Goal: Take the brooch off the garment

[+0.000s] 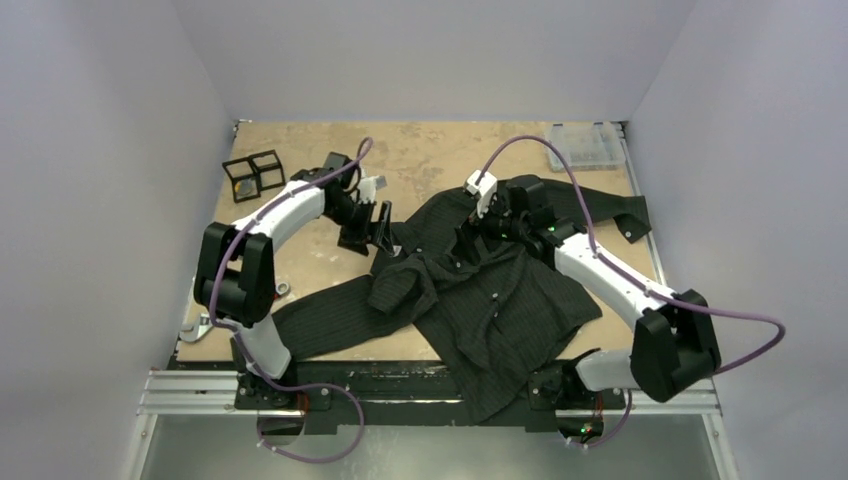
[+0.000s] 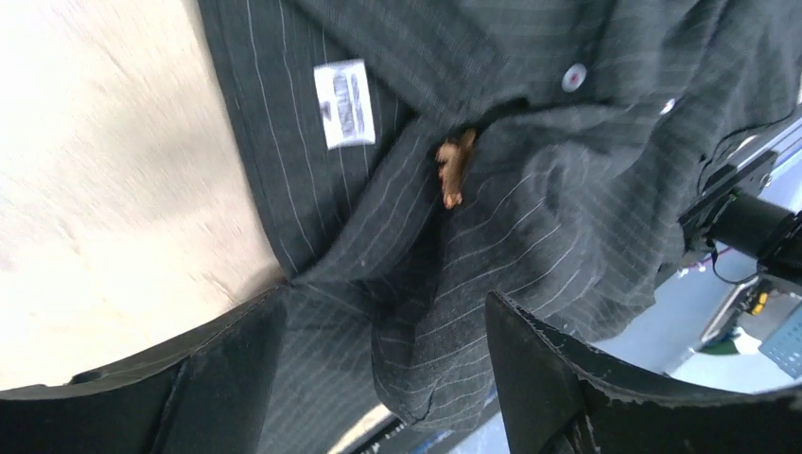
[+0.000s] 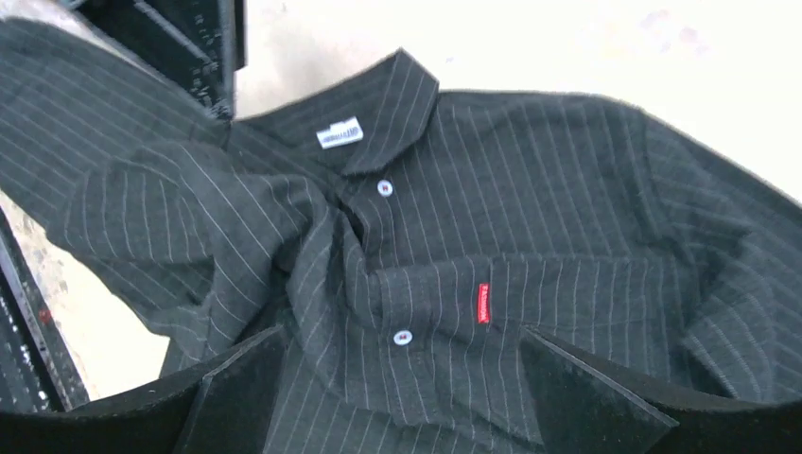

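Left pincer [image 2: 386,312]: fingers spread, pinching nothing. It is poised over a rumpled fold of the shirt [image 2: 530,227] near its edge, with bare table [image 2: 104,170] alongside.
Right pincer [image 3: 402,350]: fingers spread, pinching nothing. It hangs over the shirt front with the button row running between its fingers.
Brooch [image 2: 452,170]: a small tan-brown piece, narrow and lumpy. It sits in a crease of the shirt front just beyond the left pincer's opening, below the collar and near a white button [image 2: 572,78]. It is partly tucked under a fold and hidden from the right wrist view.
Risk, grip: the fold may be caught together with the brooch, because the cloth crowds it on both sides.
Risk, pull: the whole shirt may lift or drag, because the fabric is loose and nothing pins it down.
Risk, fastening: the clasp type cannot be told, so a straight tug could snag or tear the weave.
Shirt material: thin, soft black cloth with fine pale stripes, heavily creased. It has a white neck label [image 2: 342,102] and a small red tab [image 3: 483,304] on the chest.
Table material: pale, speckled board, flat and matte.
Pincer fingers: black, broad and wedge-shaped, with rough edges.
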